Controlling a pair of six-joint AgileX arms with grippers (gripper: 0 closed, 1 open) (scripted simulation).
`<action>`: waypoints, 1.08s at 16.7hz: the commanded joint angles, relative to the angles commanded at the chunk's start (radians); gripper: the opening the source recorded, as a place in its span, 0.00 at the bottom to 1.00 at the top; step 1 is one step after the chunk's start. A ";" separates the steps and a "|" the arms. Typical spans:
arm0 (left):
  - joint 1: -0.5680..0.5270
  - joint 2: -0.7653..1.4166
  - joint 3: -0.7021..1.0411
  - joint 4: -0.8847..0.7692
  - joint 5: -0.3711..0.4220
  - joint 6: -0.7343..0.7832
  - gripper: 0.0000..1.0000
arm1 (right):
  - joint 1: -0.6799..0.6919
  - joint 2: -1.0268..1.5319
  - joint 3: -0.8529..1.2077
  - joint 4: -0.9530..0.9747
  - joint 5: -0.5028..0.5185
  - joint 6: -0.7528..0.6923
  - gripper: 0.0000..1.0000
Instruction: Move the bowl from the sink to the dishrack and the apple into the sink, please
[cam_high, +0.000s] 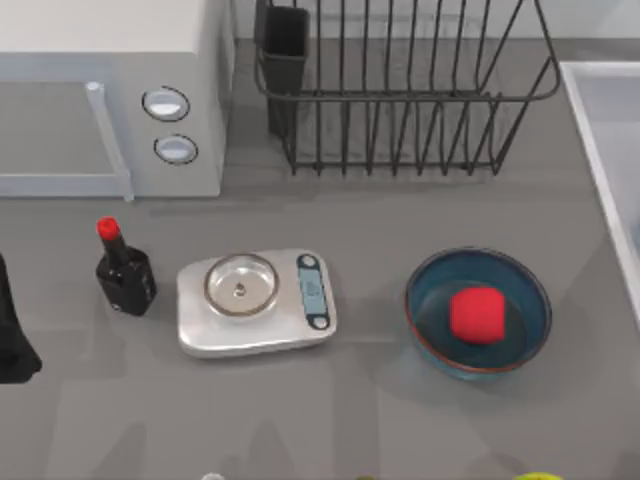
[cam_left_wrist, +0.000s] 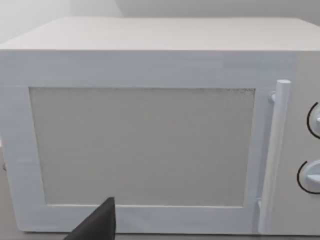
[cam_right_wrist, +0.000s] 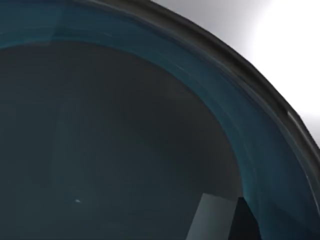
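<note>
the apple (cam_high: 476, 315) sat in a bowl (cam_high: 478, 312) at lower right; left arm (cam_high: 12, 340) parked at left edge, its jaws' state untellable.

The left arm (cam_high: 12, 335) is a plain matte black, angular bulk; a black wedge-shaped finger (cam_left_wrist: 97, 224) tapers to an edge.

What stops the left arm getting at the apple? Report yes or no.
Likely yes: the apple lies uncovered in the open bowl. But the left arm is parked at the table's far left, the scale between, so reach is unsure.
</note>
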 joint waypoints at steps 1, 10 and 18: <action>0.000 0.000 0.000 0.000 0.000 0.000 1.00 | 0.000 0.000 0.000 0.000 0.000 0.000 0.00; 0.000 0.000 0.000 0.000 0.000 0.000 1.00 | -0.077 -0.217 -0.109 -0.114 -0.010 -0.081 0.00; 0.000 0.000 0.000 0.000 0.000 0.000 1.00 | -0.283 -0.840 -0.410 -0.436 -0.030 -0.297 0.00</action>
